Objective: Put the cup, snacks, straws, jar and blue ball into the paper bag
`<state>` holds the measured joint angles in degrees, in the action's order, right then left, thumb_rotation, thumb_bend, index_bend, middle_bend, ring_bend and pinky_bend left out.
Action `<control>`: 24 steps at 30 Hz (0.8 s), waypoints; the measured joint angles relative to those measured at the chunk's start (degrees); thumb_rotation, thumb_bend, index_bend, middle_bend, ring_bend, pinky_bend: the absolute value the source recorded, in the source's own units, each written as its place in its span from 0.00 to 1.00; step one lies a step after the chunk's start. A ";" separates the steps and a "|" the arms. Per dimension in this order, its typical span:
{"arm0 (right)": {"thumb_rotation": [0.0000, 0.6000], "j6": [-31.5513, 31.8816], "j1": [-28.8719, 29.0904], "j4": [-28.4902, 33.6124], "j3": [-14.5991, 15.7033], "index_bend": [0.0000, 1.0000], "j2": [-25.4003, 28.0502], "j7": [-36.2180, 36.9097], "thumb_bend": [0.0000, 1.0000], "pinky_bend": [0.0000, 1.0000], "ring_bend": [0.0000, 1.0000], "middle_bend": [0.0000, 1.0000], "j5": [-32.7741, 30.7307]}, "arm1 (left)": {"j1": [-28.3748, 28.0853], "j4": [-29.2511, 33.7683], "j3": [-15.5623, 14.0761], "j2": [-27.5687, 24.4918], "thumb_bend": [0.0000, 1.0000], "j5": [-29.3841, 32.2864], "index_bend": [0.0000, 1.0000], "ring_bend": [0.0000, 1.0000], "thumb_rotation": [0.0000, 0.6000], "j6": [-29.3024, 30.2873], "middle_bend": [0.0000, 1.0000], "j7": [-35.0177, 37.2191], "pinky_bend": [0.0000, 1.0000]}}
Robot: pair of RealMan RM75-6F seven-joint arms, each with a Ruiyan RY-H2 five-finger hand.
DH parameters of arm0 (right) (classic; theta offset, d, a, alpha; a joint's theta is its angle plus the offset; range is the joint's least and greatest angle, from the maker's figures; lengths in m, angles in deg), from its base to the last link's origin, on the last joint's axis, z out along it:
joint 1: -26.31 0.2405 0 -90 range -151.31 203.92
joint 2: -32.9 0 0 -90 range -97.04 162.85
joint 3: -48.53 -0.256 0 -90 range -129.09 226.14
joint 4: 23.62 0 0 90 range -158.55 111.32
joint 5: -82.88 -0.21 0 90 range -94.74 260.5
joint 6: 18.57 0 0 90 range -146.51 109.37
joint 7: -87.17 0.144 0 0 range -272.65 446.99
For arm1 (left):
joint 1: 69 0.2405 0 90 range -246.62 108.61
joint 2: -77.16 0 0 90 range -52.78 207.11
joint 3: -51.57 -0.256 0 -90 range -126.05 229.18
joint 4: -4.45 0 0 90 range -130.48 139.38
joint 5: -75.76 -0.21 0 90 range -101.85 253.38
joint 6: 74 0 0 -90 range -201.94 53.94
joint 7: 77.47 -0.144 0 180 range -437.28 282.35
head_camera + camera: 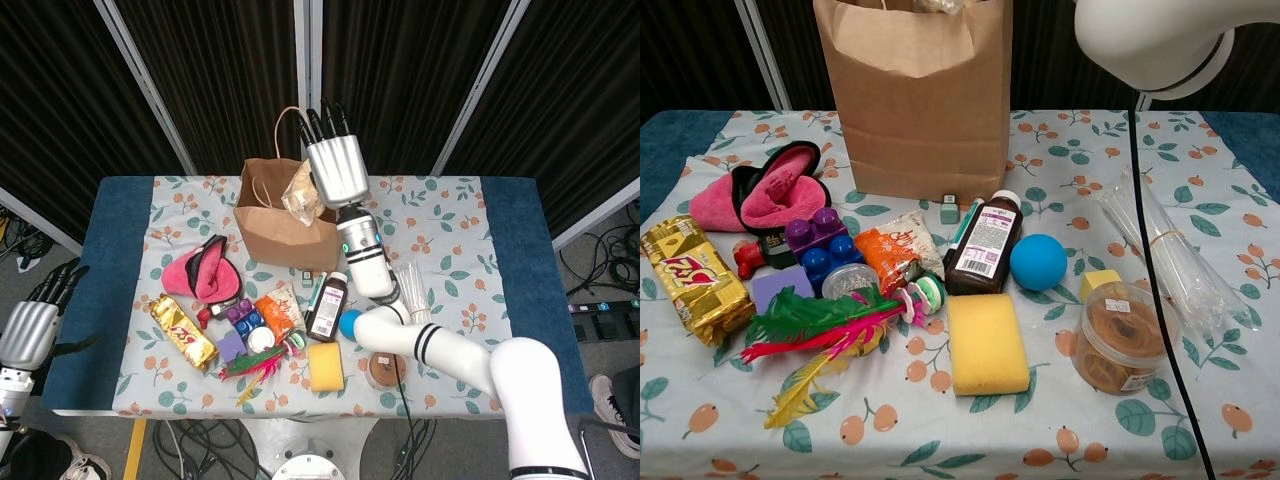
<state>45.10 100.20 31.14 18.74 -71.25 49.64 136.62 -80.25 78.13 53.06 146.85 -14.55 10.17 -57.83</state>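
The right hand (335, 170) is raised over the open top of the paper bag (283, 228), back of hand toward the head camera. A crinkled clear packet (303, 192), probably a snack, is seen at the bag mouth just beside the fingers. Whether it is pinched or already let go cannot be told; the palm side is hidden. In the chest view only the arm shell is seen at top right, no fingers.

The left hand (27, 328) is hung off the table's left edge, well apart from everything, fingers loosely extended, nothing held.

Step in hand, as judged: a snack packet is being dropped into the bag. Its tip is visible above the rim, so it is not fully settled.

Left on the table, all in front of the bag:
- blue ball (1039, 262), just beside the brown medicine bottle (983, 243)
- bundle of clear straws (1168, 262), at the right
- plastic jar (1124, 337) of rubber bands, near the straws
- orange snack packet (893, 254) and gold snack bar (692, 277)
- a small clear cup (849, 281) is possibly seen by the purple blocks (823, 243); not certain.

Next move, as judged: the fingers are to be confirmed released over the bag, then the hand is to be lifted clear of the rim and handle and brought down to the ball or jar, the nearest items on the right side.
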 measured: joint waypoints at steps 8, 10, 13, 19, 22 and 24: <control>1.00 -5.66 0.94 -2.66 2.34 0.03 -1.83 -1.76 0.00 0.00 0.00 0.09 -1.71 | -0.15 -0.74 -0.16 0.59 0.11 0.27 0.09 0.06 1.00 -0.69 0.11 0.41 0.22; 1.00 -5.46 0.89 -1.93 2.26 0.03 -1.55 -1.34 0.00 0.00 0.00 0.09 -1.39 | -0.23 -0.70 -0.15 0.62 0.11 0.15 0.09 0.06 1.00 -0.65 0.11 0.25 0.22; 1.00 -4.41 0.79 -0.12 1.92 0.03 -0.67 -0.68 0.00 0.00 0.00 0.09 -0.57 | -0.35 -0.47 -0.03 0.60 0.11 0.04 0.09 0.06 1.00 -0.47 0.11 0.12 0.22; 1.00 -1.55 -0.02 4.93 1.11 0.03 1.94 -0.03 0.00 0.00 0.00 0.09 0.67 | -0.50 0.17 -0.15 0.74 0.11 -0.48 0.09 0.06 1.00 -0.19 0.11 -0.34 0.22; 1.00 0.50 -0.60 7.09 0.65 0.03 2.89 -0.31 0.00 0.00 0.00 0.09 0.93 | -0.49 0.35 -0.20 0.71 0.11 -0.58 0.09 0.06 1.00 -0.07 0.11 -0.50 0.22; 1.00 1.76 -1.01 8.57 0.31 0.03 3.56 -0.28 0.00 0.00 0.00 0.09 1.16 | -0.45 0.54 -0.17 0.56 0.11 -0.58 0.09 0.06 1.00 0.10 0.11 -0.55 0.22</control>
<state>46.86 99.19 39.71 19.05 -67.69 49.36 137.78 -80.71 78.68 52.89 147.41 -15.13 10.27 -58.38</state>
